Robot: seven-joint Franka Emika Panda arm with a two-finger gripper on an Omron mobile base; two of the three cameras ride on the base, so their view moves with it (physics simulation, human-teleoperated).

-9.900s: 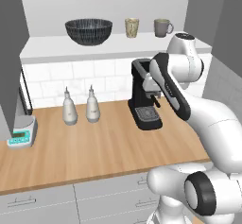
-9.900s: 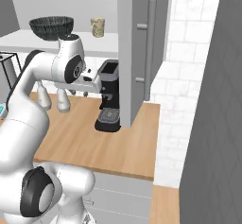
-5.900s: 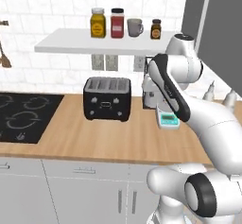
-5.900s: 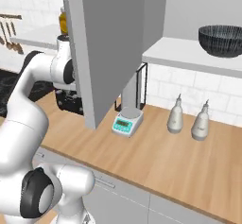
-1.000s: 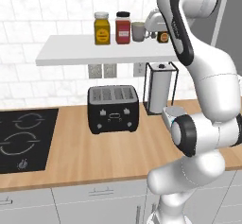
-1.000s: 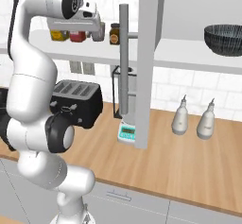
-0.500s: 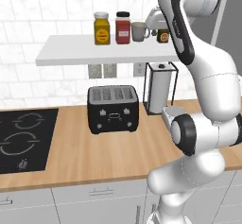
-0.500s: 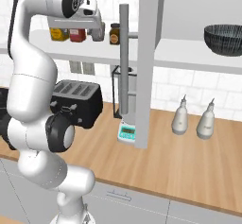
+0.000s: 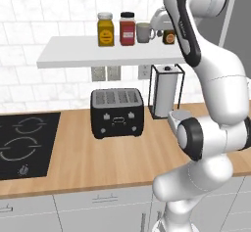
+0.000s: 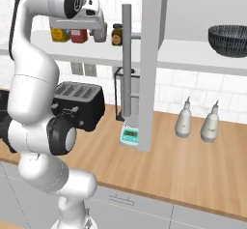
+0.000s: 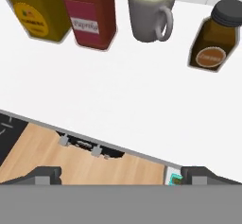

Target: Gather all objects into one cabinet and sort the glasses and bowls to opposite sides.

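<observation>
My arm reaches up to the white shelf (image 9: 98, 55) backed by white tiles, and my claw (image 11: 120, 176) hangs above its front edge with the jaws spread wide and nothing between them; the two dark fingertips (image 11: 46, 175) stand far apart at the bottom of the hand view. Ahead of me on that shelf stands a grey-brown mug (image 11: 150, 11), upright, its handle turned toward the brown jar (image 11: 215, 36) with the black lid on its one side. On its other side stand the red jar (image 11: 90, 15) and then the yellow jar (image 11: 38, 11), the two jars close together. From the left base view the mug (image 9: 144, 32) sits just beside my hand, between the red jar (image 9: 127, 29) and the small brown jar (image 9: 169, 36). Below the shelf, on the wooden counter (image 9: 98, 157), stands a black toaster (image 9: 117, 112), with a paper towel holder (image 9: 165, 90) near it and a cooktop (image 9: 24, 143) at the far side. In the right base view the dark patterned bowl (image 10: 230, 40) rests on the cabinet shelf (image 10: 202, 56) past the open grey cabinet door (image 10: 150, 64), well apart from the mug. Under it stand two grey dispenser bottles (image 10: 198, 119), and a small kitchen scale (image 10: 130, 135) lies by the door's foot.
</observation>
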